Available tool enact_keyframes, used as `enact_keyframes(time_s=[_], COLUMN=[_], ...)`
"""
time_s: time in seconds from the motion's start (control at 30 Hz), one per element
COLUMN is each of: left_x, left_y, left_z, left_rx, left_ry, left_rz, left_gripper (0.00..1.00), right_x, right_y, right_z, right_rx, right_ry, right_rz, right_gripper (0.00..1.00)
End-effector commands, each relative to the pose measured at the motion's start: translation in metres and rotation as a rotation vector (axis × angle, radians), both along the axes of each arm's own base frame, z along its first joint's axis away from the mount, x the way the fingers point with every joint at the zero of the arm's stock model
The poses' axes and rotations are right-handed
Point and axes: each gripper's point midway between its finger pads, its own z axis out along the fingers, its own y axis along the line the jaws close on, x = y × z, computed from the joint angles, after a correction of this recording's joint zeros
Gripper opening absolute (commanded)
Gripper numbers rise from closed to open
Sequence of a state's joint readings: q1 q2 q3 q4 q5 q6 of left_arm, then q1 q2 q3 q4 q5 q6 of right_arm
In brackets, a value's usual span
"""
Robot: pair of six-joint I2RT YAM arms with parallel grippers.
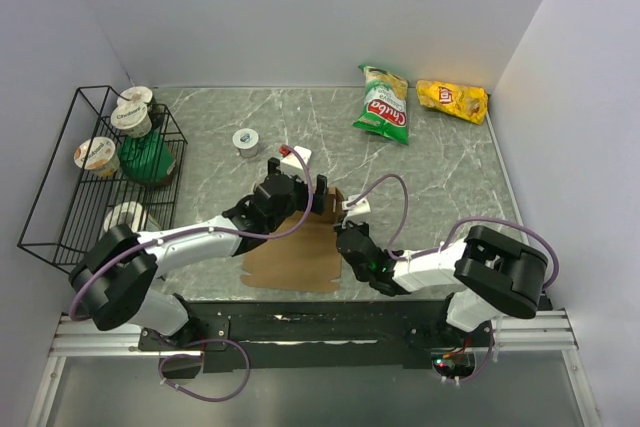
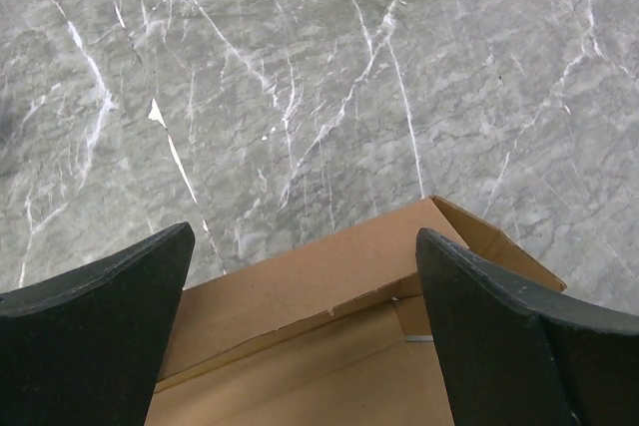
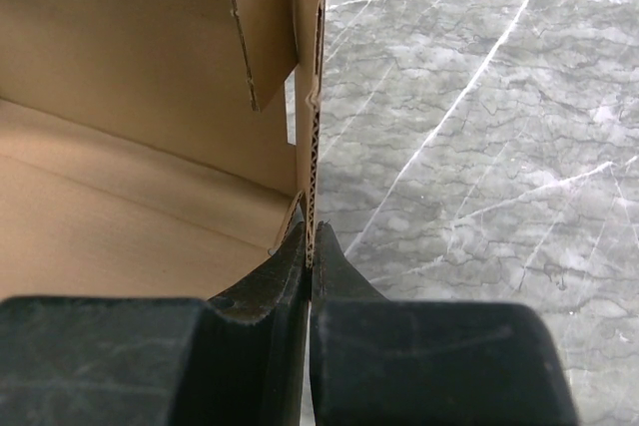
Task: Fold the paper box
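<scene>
The plain brown paper box point(image 1: 295, 252) lies near the table's front middle, its far and right walls partly raised. My left gripper point(image 1: 305, 194) is open above the box's far edge; in the left wrist view its two black fingers point(image 2: 95, 331) straddle the far flap point(image 2: 300, 281) without touching it. My right gripper point(image 1: 345, 237) is shut on the box's right side wall; in the right wrist view the fingertips point(image 3: 312, 246) pinch the upright corrugated edge point(image 3: 312, 147), with the box interior point(image 3: 130, 147) to the left.
A green snack bag point(image 1: 383, 104) and a yellow snack bag point(image 1: 452, 99) lie at the far right. A small tape roll point(image 1: 246, 141) sits at the far middle. A black wire rack point(image 1: 105, 172) with cups stands on the left.
</scene>
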State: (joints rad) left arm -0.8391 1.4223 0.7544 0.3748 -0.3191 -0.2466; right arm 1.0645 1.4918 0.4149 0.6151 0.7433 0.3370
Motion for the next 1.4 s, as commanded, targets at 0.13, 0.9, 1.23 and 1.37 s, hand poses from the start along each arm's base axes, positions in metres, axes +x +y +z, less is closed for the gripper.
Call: enact_keyframes(time_s=[0.13,0.9,1.23,1.37], left_x=[-0.001,-0.008,-0.019,-0.027], left_y=[0.002,0.006,0.012,0.016], left_z=[-0.019,-0.037,-0.041,-0.047], left_rx=[0.025,0.008,-0.045,-0.056], left_ry=[-0.007,0.019,0.043,0.056], left_rz=[-0.01,-0.023,-0.023,-0.032], left_gripper=[0.99,0.95,0.93,0.92], right_x=[0.003,0.004,-0.008,-0.014], right_y=[0.012,0.037,0.053,0.05], right_z=[0.009,0.035,0.001,-0.004], right_rx=[0.005,0.06,0.075,0.077], right_ry=[-0.007,0.043,0.182,0.202], right_rz=[-0.008,-0.059,-0.036,-0.035], right_gripper=[0.02,0.12,0.12,0.15])
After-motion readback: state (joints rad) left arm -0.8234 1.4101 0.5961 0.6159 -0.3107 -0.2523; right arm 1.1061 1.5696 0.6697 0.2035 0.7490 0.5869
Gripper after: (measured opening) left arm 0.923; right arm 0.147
